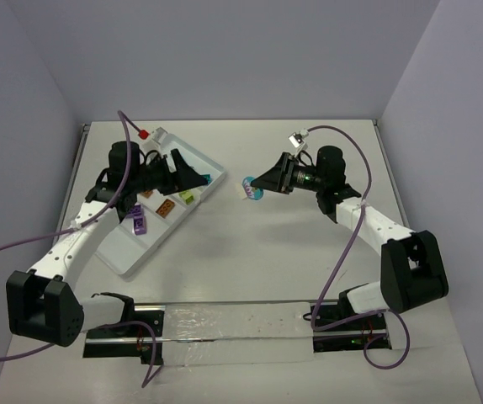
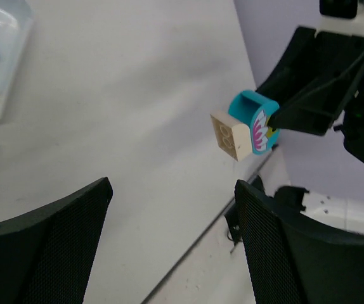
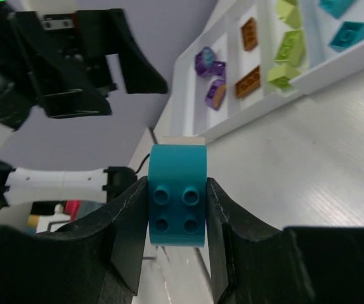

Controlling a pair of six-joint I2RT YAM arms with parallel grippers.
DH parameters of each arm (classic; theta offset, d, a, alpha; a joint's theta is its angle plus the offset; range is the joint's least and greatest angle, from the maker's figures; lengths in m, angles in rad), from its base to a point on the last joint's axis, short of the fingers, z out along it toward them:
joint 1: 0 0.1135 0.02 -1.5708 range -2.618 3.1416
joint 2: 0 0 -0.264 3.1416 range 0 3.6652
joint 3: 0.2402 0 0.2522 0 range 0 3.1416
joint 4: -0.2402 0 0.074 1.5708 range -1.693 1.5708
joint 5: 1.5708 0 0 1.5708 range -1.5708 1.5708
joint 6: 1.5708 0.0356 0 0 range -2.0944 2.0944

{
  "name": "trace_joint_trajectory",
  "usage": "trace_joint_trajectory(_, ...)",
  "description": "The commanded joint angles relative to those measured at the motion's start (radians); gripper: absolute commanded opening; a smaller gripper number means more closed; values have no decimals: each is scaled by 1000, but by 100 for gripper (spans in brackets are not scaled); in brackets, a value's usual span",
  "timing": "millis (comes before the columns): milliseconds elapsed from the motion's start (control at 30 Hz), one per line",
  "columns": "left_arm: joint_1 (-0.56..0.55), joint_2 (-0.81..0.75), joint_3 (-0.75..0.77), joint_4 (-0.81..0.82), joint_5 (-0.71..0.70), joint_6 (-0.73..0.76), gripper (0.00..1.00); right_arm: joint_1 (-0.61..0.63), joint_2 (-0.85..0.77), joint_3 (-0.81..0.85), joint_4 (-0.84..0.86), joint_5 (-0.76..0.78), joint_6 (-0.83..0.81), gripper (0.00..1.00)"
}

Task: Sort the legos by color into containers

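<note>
My right gripper [image 1: 257,187] is shut on a teal studded lego [image 3: 177,202] with a cream piece [image 2: 229,134] on its far end, held above the table right of the tray. The white tray [image 1: 128,252] lies at the left. Its containers hold purple legos [image 3: 208,63], orange-brown legos [image 3: 248,81], lime green legos [image 3: 290,47] and teal legos [image 3: 350,35]. My left gripper [image 1: 193,172] hovers over the tray's right end, open and empty, its fingers [image 2: 49,240] pointing toward the held lego.
Grey walls close in the table at the left, back and right. Purple cables [image 1: 342,252] trail from both arms. A clear plastic strip [image 1: 233,324] runs along the near edge between the arm bases. A small red cable plug sits at the left arm's wrist camera.
</note>
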Motion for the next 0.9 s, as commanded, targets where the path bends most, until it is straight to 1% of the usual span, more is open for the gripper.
trace_joint_trajectory(0,-19,-13,-66,322,264,-85,86,15,-33,-13,233,-129,125,4)
trace_joint_trajectory(100,-44,3,-86,393,346,-121,85,26,-11,-14,325,-161,182,4)
trace_joint_trajectory(333,-104,51,-70,410,358,-112,83,69,38,15,442,-191,261,4)
trace_joint_trajectory(733,-136,77,-77,491,400,-142,74,110,82,34,503,-203,301,4)
trace_joint_trajectory(800,-139,83,-80,512,411,-155,72,113,83,36,506,-205,304,4)
trace_joint_trajectory(867,-142,90,-79,534,420,-167,66,114,84,37,508,-205,306,4)
